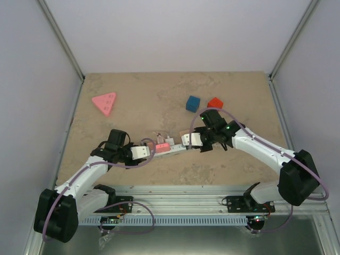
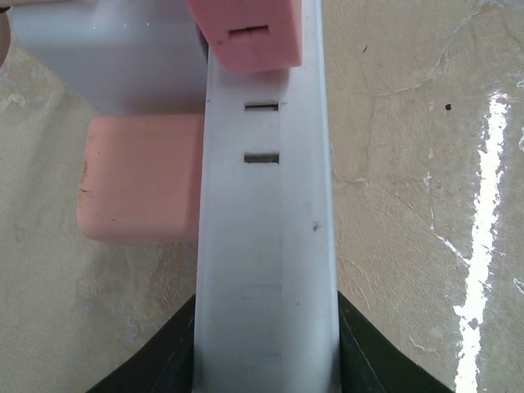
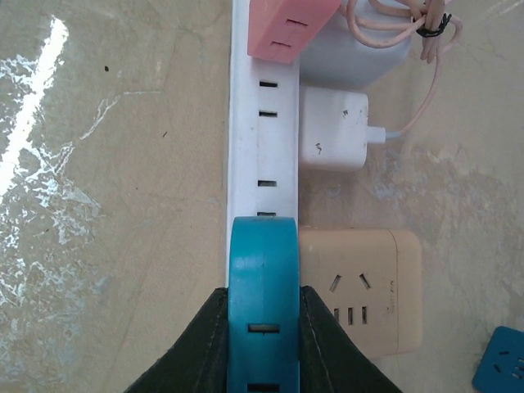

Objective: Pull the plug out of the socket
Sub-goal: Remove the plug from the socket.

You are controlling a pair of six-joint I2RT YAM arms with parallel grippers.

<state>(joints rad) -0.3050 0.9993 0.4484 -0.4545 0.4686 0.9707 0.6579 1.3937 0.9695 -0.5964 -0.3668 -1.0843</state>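
Clamped on the long white plastic power strip (image 2: 266, 246) lying on the beige surface (image 1: 133, 90): left jaws at its bare white end, right jaws at the blue plug on it. Against the strip's side, a small white plug cube (image 3: 332, 131).

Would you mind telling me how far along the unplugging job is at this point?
Done: the left claw is shut on one end of the socket, and the right claw is shut on the teal plug. In hand: bracing the socket. Left: the teal plug is not yet out.
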